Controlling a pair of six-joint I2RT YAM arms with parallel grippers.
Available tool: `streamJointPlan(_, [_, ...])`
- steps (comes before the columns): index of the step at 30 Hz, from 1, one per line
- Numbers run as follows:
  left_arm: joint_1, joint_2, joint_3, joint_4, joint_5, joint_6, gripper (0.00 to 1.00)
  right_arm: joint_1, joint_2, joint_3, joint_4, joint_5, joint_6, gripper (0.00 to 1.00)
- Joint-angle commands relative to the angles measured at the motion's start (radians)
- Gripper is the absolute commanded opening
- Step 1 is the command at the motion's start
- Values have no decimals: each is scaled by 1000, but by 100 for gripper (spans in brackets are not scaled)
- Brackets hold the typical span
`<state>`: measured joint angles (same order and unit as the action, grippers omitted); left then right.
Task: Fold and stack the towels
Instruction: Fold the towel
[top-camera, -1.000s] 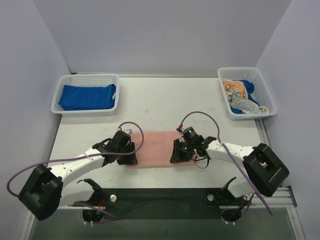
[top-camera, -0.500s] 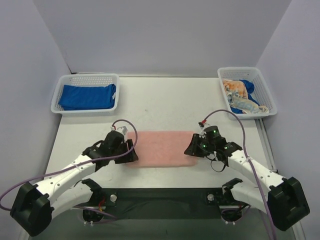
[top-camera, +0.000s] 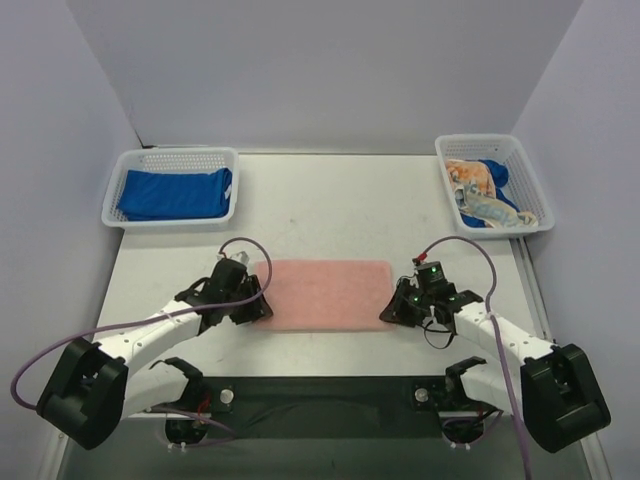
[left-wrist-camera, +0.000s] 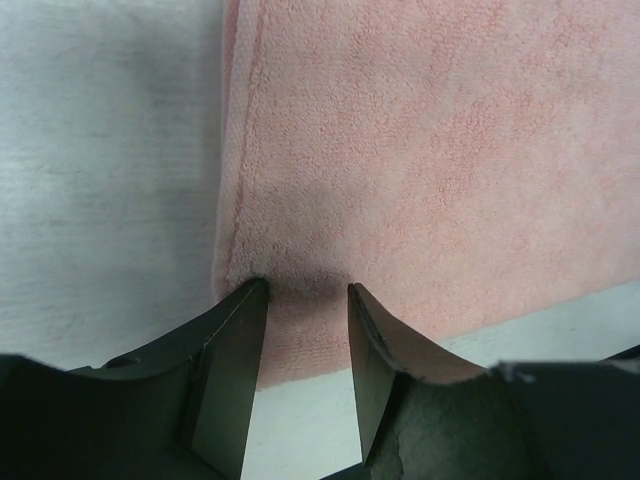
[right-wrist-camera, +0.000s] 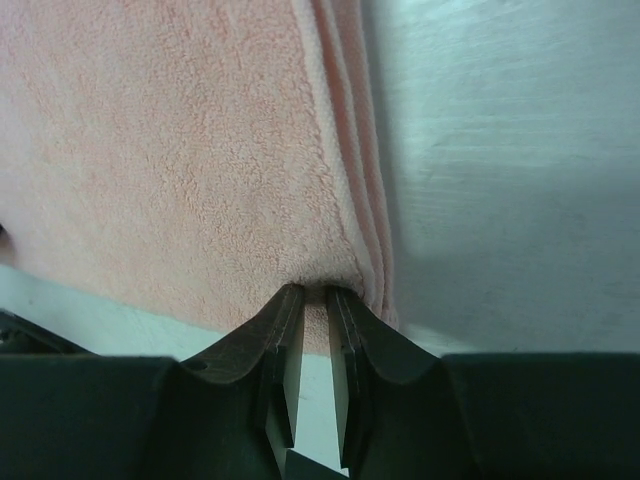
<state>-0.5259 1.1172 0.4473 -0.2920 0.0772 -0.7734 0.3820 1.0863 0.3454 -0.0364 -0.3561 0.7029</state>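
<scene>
A salmon-pink towel (top-camera: 325, 292) lies folded flat in the middle of the table. My left gripper (top-camera: 258, 308) is at its near left corner. In the left wrist view the left gripper (left-wrist-camera: 307, 288) is open, both tips pressing down on the pink towel (left-wrist-camera: 430, 150) just inside its edge. My right gripper (top-camera: 392, 310) is at the near right corner. Seen from the right wrist, the right gripper (right-wrist-camera: 315, 292) is nearly closed, pinching a small ridge of the pink towel (right-wrist-camera: 180, 150) beside its layered edge. A royal-blue towel (top-camera: 172, 194) lies in the left basket.
A white mesh basket (top-camera: 170, 152) stands at the back left. A second white basket (top-camera: 488, 140) at the back right holds a crumpled white and orange towel (top-camera: 470, 180) and some blue cloth (top-camera: 497, 175). Purple cables loop over both arms.
The right gripper has moved outward from over the towel's right end to its near right corner, uncovering its full width. The right jaws have narrowed onto the cloth.
</scene>
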Motion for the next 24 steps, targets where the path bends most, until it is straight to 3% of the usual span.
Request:
streamJointPlan(1, [10, 61, 0, 56, 7, -12, 49, -89, 58, 9, -134, 178, -19, 19])
streamJointPlan(6, [-31, 110, 45, 163, 68, -89, 53, -235, 112, 131, -184, 206, -109, 19])
streamJointPlan(11, [-48, 50, 114, 159, 82, -106, 78, -233, 121, 276, -236, 220, -215, 20])
streamJointPlan(14, [-40, -52, 155, 82, 17, -64, 88, -100, 78, 363, -275, 273, -290, 26])
streamJointPlan(16, [-5, -124, 201, -8, -14, -40, 95, 29, 66, 398, -290, 282, -338, 42])
streamJointPlan(21, [185, -200, 223, -180, -20, 81, 98, 322, 119, 510, -298, 380, -416, 71])
streamJointPlan(22, [245, -201, 212, -193, -14, 100, 97, 421, 173, 532, -298, 396, -437, 73])
streamJointPlan(24, [294, -189, 200, -211, 4, 144, 97, 507, 239, 613, -298, 419, -465, 78])
